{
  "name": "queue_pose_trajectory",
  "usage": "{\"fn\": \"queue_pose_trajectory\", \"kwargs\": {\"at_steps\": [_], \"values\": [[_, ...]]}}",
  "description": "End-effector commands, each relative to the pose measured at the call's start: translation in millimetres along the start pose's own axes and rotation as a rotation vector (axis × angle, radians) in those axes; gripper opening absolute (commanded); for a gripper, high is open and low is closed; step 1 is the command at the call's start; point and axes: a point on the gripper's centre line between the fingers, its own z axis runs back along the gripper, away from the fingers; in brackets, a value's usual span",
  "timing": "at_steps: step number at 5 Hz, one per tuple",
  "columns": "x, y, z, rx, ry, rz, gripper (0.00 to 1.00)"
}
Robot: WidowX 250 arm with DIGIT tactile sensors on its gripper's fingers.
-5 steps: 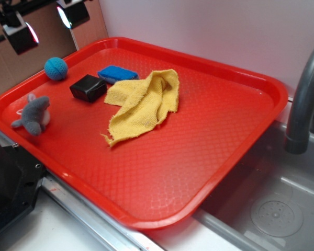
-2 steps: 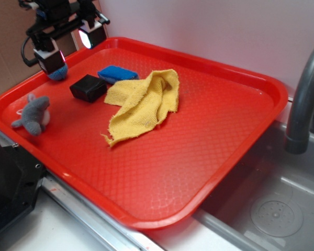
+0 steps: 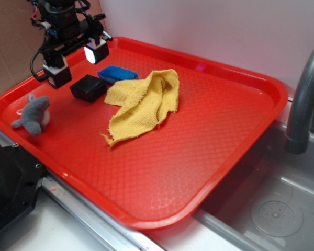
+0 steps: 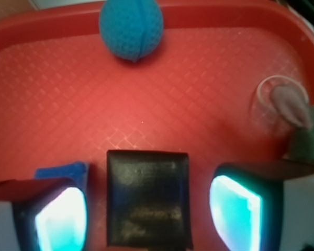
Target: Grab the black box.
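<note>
The black box is a small glossy block lying on the red tray at its back left. In the wrist view the black box lies between my two glowing fingers, with a gap on each side. My gripper hangs open just above and behind the box, its pads lit white. Seen from the wrist, the gripper straddles the box without touching it.
A blue sponge lies right behind the box, a yellow cloth to its right. A grey plush toy sits at the tray's left. A blue ball rests near the far rim. Sink and faucet on the right.
The gripper has come in from the upper left and down over the tray, now covering the blue ball in the exterior view and hovering by the black box. The objects have not moved.
</note>
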Motion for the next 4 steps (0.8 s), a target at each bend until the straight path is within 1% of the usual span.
{"fn": "queue_pose_trajectory", "kwargs": {"at_steps": [1, 2, 4], "values": [[-4, 5, -10, 0.007, -0.003, -0.02, 1.0], [-9, 5, -14, 0.023, 0.002, -0.043, 1.0], [-11, 7, -23, 0.049, 0.004, -0.033, 1.0]]}}
